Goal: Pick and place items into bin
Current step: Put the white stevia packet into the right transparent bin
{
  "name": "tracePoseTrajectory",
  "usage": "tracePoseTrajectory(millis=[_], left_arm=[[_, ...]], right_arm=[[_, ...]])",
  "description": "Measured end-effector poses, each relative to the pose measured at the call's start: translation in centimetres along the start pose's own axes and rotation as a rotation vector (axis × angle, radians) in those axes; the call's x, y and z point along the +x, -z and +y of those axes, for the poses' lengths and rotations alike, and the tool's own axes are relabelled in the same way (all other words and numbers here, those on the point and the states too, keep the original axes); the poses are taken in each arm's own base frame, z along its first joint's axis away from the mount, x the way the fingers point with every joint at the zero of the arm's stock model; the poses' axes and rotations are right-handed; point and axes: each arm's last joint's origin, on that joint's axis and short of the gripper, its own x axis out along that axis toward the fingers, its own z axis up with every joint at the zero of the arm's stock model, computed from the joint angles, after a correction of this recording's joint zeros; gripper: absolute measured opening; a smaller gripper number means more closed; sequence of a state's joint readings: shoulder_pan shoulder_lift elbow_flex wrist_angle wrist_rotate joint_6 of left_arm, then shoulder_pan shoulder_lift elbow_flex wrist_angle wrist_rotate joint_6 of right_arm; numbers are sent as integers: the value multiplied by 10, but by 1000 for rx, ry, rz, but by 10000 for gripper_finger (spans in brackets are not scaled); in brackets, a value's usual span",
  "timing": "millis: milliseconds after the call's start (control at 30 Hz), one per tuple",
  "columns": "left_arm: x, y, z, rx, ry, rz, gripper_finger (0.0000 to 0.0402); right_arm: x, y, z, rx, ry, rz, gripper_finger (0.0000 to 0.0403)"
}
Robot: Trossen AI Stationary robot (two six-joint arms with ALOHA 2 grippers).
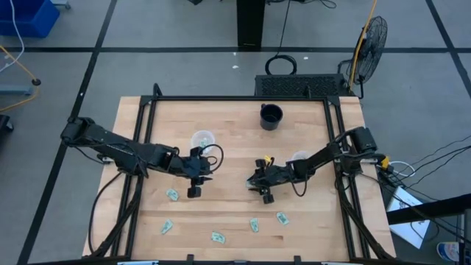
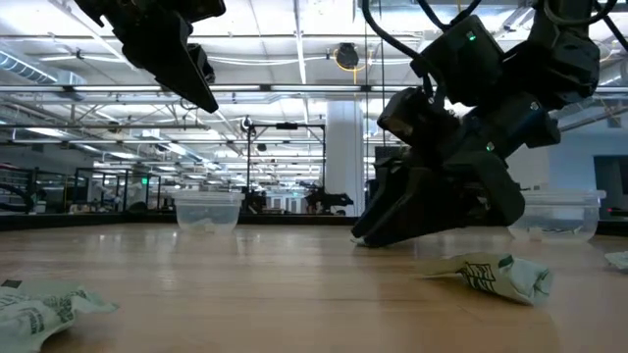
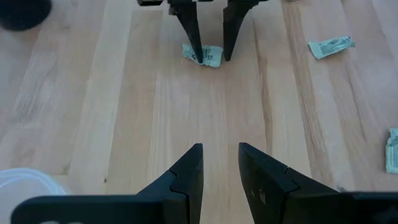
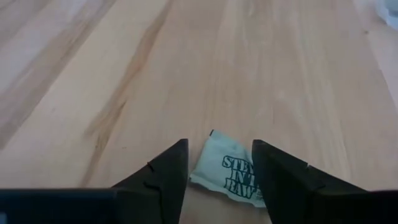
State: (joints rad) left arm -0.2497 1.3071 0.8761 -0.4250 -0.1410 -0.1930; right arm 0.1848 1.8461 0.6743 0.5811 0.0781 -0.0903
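Several small pale green printed packets lie flat on the wooden table: [image 1: 172,195], [image 1: 166,227], [image 1: 217,237], [image 1: 254,224], [image 1: 282,218]. My right gripper [image 4: 219,146] is open and low over one packet [image 4: 227,171], with a finger on either side of it. The left wrist view shows this from farther off, right gripper [image 3: 212,57] over packet [image 3: 208,56]. In the low view the right gripper [image 2: 392,230] reaches almost to the tabletop. My left gripper [image 3: 220,146] is open and empty, raised above bare wood [image 1: 197,177]. My right gripper comes from above, pointing down, one finger [image 4: 168,168] on each side of the packet's end [image 4: 208,152]. The packet lies flat on the table. Whether the fingertips touch it, I cannot tell.
Two clear plastic cups stand on the table, one [image 1: 202,140] near the left gripper and one [image 1: 299,158] by the right arm. A dark cup [image 1: 271,116] stands toward the far edge. A black frame [image 1: 235,98] borders the table. Bare wood lies between the grippers.
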Motion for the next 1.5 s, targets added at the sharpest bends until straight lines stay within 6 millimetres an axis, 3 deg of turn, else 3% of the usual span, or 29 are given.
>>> tracePoseTrajectory(millis=[300, 533, 700, 900, 1033, 1167, 1267, 1500], left_arm=[[0, 0, 0, 4, 0, -1, 108], [0, 0, 0, 6, 0, -2, 108], [0, 0, 0, 3, 0, -1, 108], [0, 0, 0, 0, 0, 1, 108], [0, 0, 0, 1, 0, 1, 108], [0, 0, 0, 5, 0, 1, 108], [0, 0, 0, 6, 0, 1, 108], [0, 0, 0, 6, 0, 2, 108]], right_arm=[[-1, 8, -1, 43, 52, 89, 97], [-15, -3, -5, 38, 100, 69, 16], [-50, -25, -9, 34, 216, 60, 14], [-120, -38, -8, 104, 415, 90, 13], [-157, -22, -9, 289, 449, 197, 9], [-178, -2, -10, 389, 494, 360, 14], [-181, 10, -11, 429, 522, 410, 14], [-172, 31, -4, 539, 400, 461, 21]])
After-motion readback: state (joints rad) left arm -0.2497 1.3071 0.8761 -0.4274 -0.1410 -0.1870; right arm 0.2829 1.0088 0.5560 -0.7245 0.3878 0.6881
